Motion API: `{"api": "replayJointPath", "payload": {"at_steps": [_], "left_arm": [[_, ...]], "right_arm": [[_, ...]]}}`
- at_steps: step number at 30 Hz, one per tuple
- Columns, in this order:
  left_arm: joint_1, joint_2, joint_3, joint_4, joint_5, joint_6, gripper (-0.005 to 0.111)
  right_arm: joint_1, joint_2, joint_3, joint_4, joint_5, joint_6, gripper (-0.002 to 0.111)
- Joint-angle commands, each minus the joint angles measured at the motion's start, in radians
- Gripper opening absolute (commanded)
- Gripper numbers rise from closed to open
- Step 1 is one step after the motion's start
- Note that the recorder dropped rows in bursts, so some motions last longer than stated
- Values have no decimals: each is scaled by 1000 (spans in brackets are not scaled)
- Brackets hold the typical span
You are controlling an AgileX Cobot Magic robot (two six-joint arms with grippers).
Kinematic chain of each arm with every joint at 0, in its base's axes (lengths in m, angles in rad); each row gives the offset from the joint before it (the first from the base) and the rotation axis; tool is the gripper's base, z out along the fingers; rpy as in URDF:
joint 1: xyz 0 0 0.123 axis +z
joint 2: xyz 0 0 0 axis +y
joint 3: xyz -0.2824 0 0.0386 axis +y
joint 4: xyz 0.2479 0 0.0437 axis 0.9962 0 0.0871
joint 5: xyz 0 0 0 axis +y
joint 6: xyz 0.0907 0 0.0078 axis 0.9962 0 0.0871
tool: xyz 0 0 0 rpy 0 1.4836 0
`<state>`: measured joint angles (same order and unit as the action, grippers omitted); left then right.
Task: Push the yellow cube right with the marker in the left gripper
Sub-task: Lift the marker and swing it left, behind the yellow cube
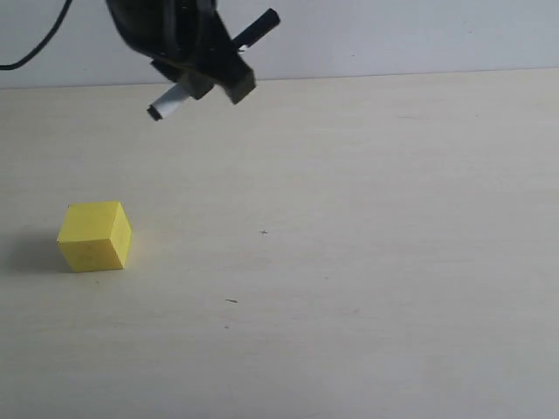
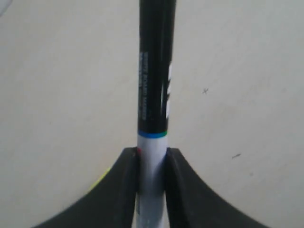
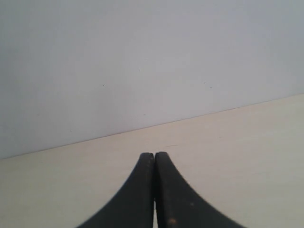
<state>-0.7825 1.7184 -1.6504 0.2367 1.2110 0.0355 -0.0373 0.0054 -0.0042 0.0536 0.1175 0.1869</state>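
Observation:
The yellow cube (image 1: 95, 236) rests on the pale table at the left of the exterior view. High above it and a little to its right, my left gripper (image 1: 210, 77) is shut on the marker (image 1: 170, 102), which is held aslant in the air, white end with its black tip down-left, black cap up-right. The left wrist view shows the marker (image 2: 154, 90) clamped between the black fingers (image 2: 180, 190) of that gripper (image 2: 152, 156), with a thin yellow sliver of the cube (image 2: 101, 178) beside one jaw. My right gripper (image 3: 154, 156) is shut on nothing, high over the table; the exterior view does not show it.
The light wooden table (image 1: 367, 262) runs back to a grey-white wall (image 1: 419, 35). A black cable (image 1: 39, 48) hangs at the top left. Small dark specks (image 1: 264, 232) mark the tabletop to the right of the cube.

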Motion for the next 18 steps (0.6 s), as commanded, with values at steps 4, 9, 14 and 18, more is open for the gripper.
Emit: {"api": "replayJointPath", "payload": {"at_steps": [4, 9, 14, 18], "left_arm": [[6, -154, 239, 4, -47, 56, 0], [6, -188, 335, 14, -66, 71, 0], [6, -198, 391, 62, -121, 95, 0], [6, -198, 391, 87, -209, 95, 0]], "right_arm": [[-6, -5, 4, -4, -8, -2, 0], [-6, -5, 4, -4, -8, -2, 0], [-6, -5, 4, -4, -8, -2, 0], [-6, -5, 4, -5, -8, -2, 0]]}}
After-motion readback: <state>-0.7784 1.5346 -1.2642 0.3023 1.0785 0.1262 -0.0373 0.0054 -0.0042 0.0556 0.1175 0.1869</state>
